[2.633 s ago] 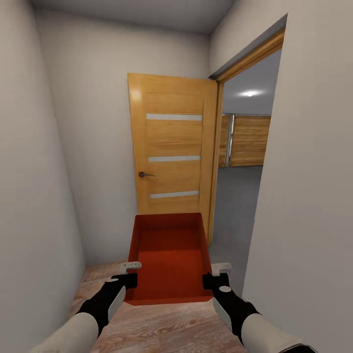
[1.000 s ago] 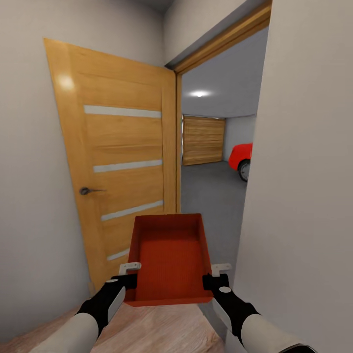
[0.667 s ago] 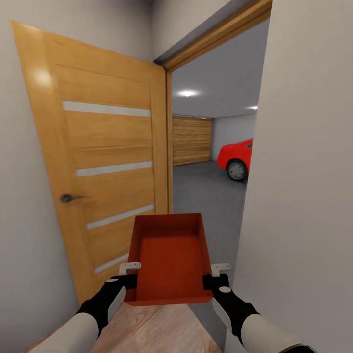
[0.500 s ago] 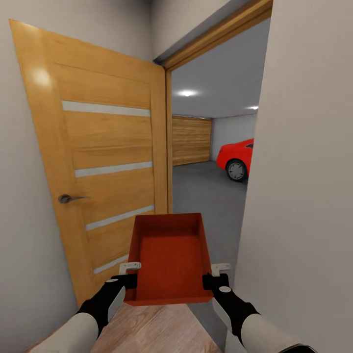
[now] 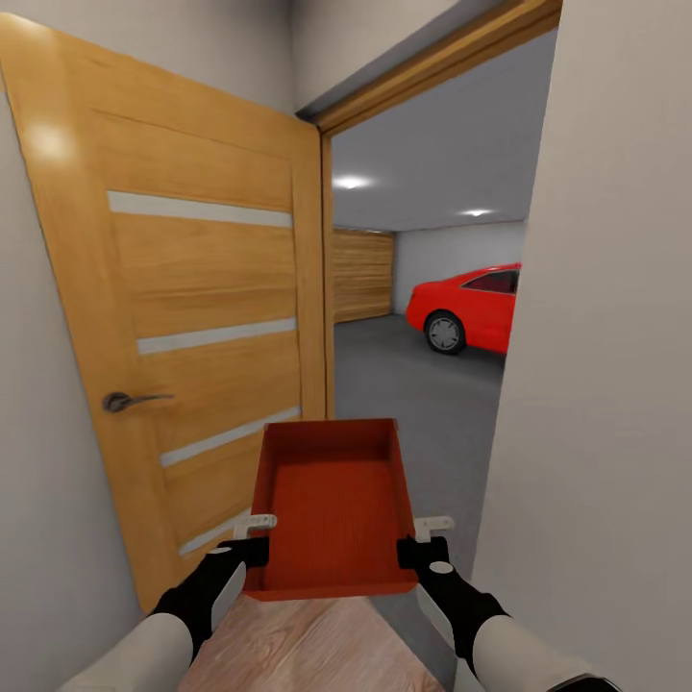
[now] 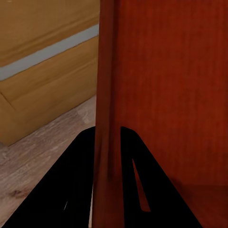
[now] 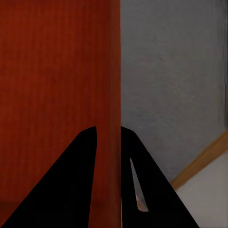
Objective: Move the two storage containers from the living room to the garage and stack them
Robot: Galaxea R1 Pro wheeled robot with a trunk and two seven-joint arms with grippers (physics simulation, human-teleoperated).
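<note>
Beyond the open wooden door (image 5: pixel 192 317), garage (image 5: pixel 423 250) with grey floor (image 5: pixel 413 404) and red car (image 5: pixel 471 308), more of it showing than a moment ago as the robot nears the threshold. Storage container (image 5: pixel 332 505) carried ahead, left gripper (image 5: pixel 252 538) and right gripper (image 5: pixel 420 540) each pinching a side wall. Placement pending.

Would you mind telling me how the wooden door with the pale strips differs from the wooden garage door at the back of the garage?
The near light-wood hinged door carries four pale horizontal strips and a dark lever handle; the far wooden garage door shows plain horizontal planks with no handle visible. The hinged door stands swung open against the hallway wall, while the garage door looks closed. Both share a similar warm honey-wood finish.
</note>
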